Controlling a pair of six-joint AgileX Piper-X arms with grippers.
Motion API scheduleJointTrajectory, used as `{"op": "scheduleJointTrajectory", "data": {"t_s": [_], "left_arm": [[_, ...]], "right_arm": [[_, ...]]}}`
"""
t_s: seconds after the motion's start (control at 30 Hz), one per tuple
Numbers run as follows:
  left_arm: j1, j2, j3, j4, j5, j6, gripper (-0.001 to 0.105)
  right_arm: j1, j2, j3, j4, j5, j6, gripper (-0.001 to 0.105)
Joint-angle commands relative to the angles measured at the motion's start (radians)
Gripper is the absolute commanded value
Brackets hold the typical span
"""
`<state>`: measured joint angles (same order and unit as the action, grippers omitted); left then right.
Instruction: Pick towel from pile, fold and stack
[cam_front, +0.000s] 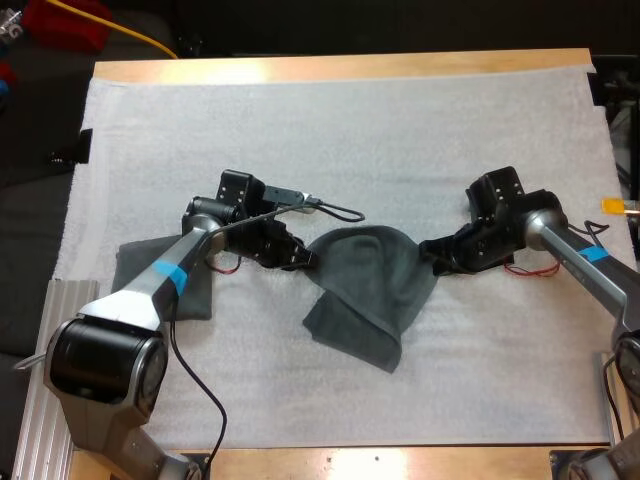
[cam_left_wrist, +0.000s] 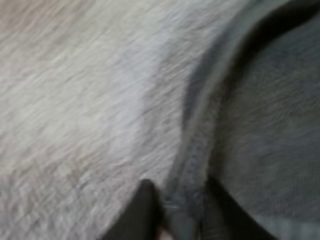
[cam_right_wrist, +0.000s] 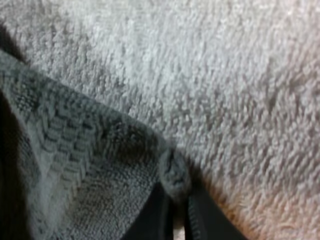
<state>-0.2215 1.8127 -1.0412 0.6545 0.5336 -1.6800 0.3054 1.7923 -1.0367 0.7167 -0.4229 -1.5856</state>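
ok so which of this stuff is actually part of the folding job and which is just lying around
Part of the job: held towel, gripped by left gripper and right gripper; second towel beside the left arm.
Just there: white mat; wooden table.

Grey-green towel (cam_front: 368, 288), 2 corners raised, ctr

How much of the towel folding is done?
Done: one towel is out in the middle of the mat. In hand: the left pincer and right pincer each pinch an edge of it, and it sags rumpled between them. Left: folding it flat and stacking it. A second towel lies near the mat's left edge.
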Motion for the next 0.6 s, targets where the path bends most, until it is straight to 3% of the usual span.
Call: {"op": "scheduleJointTrajectory", "data": {"t_s": [0.0, 0.3, 0.57], "left_arm": [[-0.002, -0.002, -0.019, 0.020, -0.036, 0.012, 0.000], [-0.002, -0.073, -0.141, 0.118, -0.044, 0.087, 0.000], [-0.002, -0.208, -0.256, 0.270, -0.119, 0.164, 0.000]], "right_arm": [[0.000, -0.001, -0.005, 0.001, 0.000, -0.003, 0.000], [0.000, -0.061, -0.024, -0.012, 0.007, -0.027, 0.000], [0.000, -0.244, -0.074, -0.015, 0.077, -0.063, 0.000]]}}
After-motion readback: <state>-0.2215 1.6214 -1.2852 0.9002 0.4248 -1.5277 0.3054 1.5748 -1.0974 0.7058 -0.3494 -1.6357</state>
